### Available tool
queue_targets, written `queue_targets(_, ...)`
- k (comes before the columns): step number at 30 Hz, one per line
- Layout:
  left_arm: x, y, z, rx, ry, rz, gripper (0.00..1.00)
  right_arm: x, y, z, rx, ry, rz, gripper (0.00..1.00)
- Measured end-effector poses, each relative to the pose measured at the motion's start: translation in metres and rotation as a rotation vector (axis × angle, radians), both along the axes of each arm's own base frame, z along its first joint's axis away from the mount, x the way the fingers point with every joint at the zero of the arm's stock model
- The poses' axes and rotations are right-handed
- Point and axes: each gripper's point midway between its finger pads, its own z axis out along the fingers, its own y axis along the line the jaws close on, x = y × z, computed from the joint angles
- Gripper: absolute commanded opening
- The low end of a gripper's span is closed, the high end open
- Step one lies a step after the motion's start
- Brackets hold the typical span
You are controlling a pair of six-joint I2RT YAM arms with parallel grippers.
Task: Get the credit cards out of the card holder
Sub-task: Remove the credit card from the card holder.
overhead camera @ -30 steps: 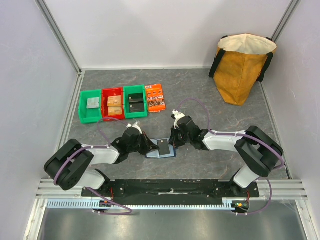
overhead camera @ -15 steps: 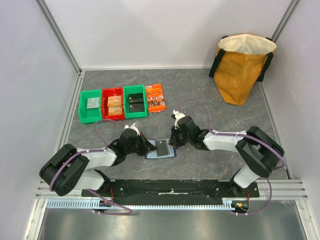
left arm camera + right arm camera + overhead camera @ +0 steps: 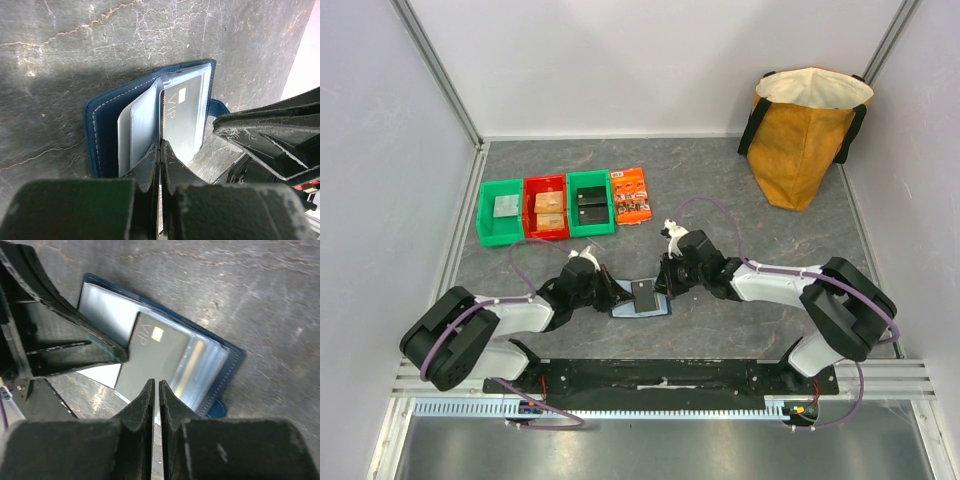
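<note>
The navy card holder (image 3: pixel 660 307) lies open on the table between both arms, its clear sleeves fanned up. A dark grey credit card (image 3: pixel 644 294) marked VIP sticks partly out of a sleeve. My left gripper (image 3: pixel 618 296) is shut on a sleeve edge at the holder's left side; the left wrist view shows it (image 3: pixel 161 145), the holder (image 3: pixel 100 130) and the card (image 3: pixel 182 117). My right gripper (image 3: pixel 663 287) is shut and empty just above the card, also seen in the right wrist view (image 3: pixel 155 382) with the card (image 3: pixel 155 352). A tan-gold card (image 3: pixel 186 368) shows inside the sleeves.
Two green bins (image 3: pixel 500 212) (image 3: pixel 590 203) and a red bin (image 3: pixel 546 208) stand in a row at the back left, with an orange printed packet (image 3: pixel 631 195) beside them. A mustard cloth bag (image 3: pixel 807 130) stands at the back right. Walls close in on three sides.
The dark card has shifted slightly left and nearer. The left arm has shifted slightly beside the holder.
</note>
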Motion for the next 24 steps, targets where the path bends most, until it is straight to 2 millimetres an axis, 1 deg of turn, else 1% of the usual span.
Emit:
queue_targets(2,0.0,0.0,0.0,0.0,0.001,-0.001,0.02,0.0,0.007,0.003,0.034,0.003,0.016,0.12)
queue_targets(5,0.0,0.0,0.0,0.0,0.001,-0.001,0.02,-0.002,0.011,-0.004,0.045,0.022,0.027,0.09)
queue_targets(9,0.0,0.0,0.0,0.0,0.001,-0.001,0.02,-0.001,0.01,-0.015,0.032,0.053,0.008,0.06)
queue_targets(13,0.0,0.0,0.0,0.0,0.001,-0.001,0.02,0.004,0.009,-0.016,0.033,0.054,-0.024,0.04)
queue_targets(24,0.0,0.0,-0.002,0.004,0.006,0.0,0.02,0.005,0.006,-0.018,0.053,0.06,-0.065,0.01)
